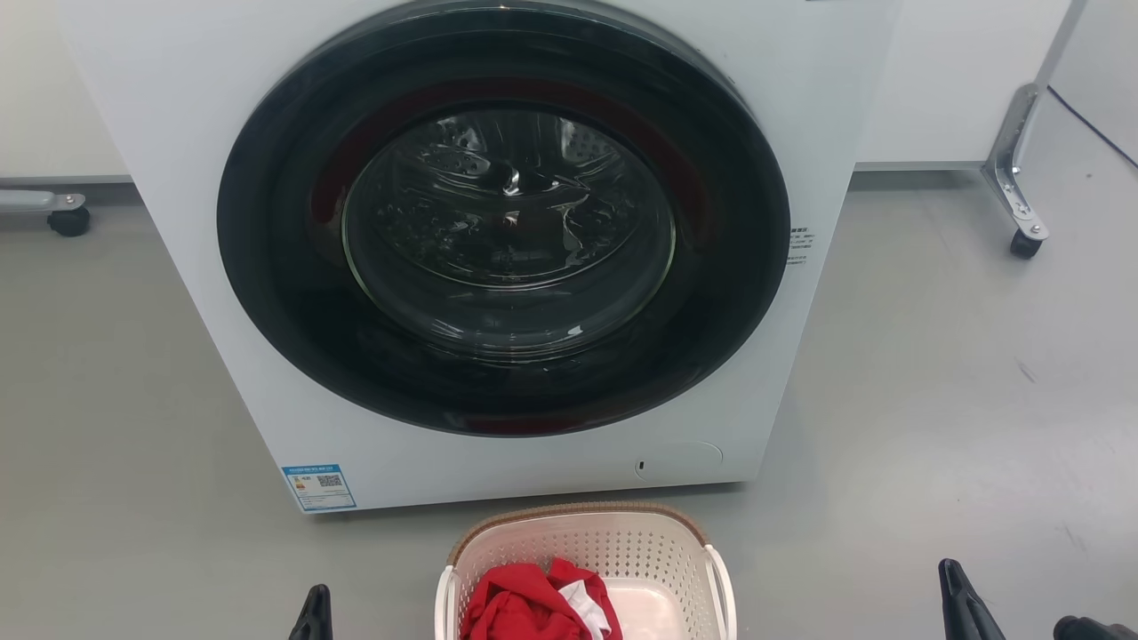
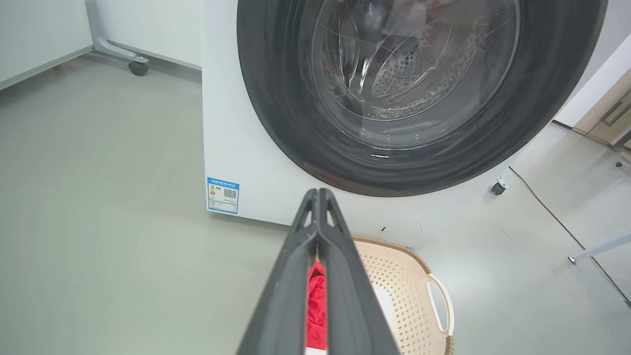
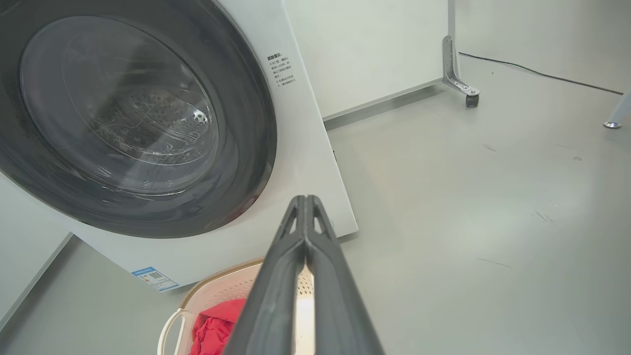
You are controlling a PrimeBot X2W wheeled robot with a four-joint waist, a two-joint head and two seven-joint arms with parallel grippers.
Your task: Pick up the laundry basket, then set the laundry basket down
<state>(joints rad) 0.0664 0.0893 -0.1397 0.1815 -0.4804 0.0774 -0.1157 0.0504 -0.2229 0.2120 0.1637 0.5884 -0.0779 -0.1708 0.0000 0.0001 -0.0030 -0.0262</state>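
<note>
Fingers (image 2: 291,286) are pressing together on left gripper (image 2: 318,193) and right gripper (image 3: 305,199), sitting each side of the cream-white holey plastic laundry basket (image 1: 622,542), likely for lifting.

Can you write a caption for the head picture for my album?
Laundry basket with red clothes sits before the shut washing machine.

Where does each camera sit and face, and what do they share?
Head view: on the head, facing down at the washing machine and basket; left gripper, right gripper at bottom edge.
Left wrist view: along the shut left gripper towards the washing machine.
Right wrist view: along the shut right gripper, likewise.
All share washing machine, basket, red cloth.
</note>
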